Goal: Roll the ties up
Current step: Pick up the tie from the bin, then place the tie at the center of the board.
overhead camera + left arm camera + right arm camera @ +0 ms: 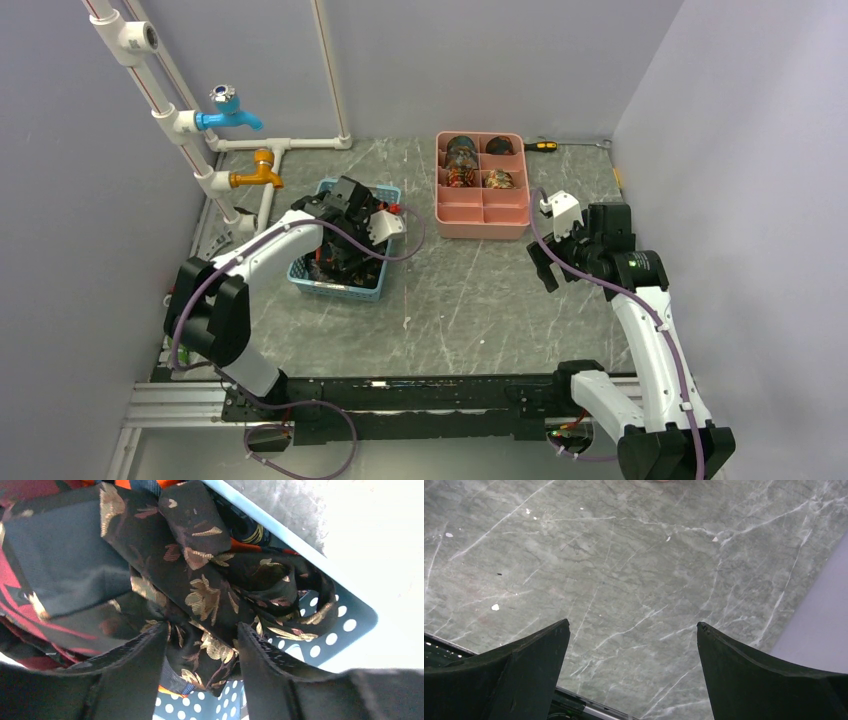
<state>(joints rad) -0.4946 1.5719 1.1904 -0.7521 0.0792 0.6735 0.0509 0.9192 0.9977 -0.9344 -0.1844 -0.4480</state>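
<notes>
Several loose ties fill a blue perforated basket (pixel 346 287). My left gripper (pixel 340 255) is down inside it. In the left wrist view its jaws (pixel 202 635) stand partly closed, with a bunched black tie with gold leaves (pixel 200 595) filling the gap and touching both fingers. Dark red and orange ties (pixel 30 490) lie around it, and the basket wall (pixel 345 625) shows behind. Rolled ties (pixel 461 152) sit in compartments of a pink tray (pixel 480 218). My right gripper (pixel 548 268) is open and empty over bare marble (pixel 633 625).
White pipes with a blue tap (pixel 228 112) and an orange tap (pixel 258 172) stand at the back left. A screwdriver (pixel 541 146) lies to the right of the tray. Grey walls close in on the left, back and right.
</notes>
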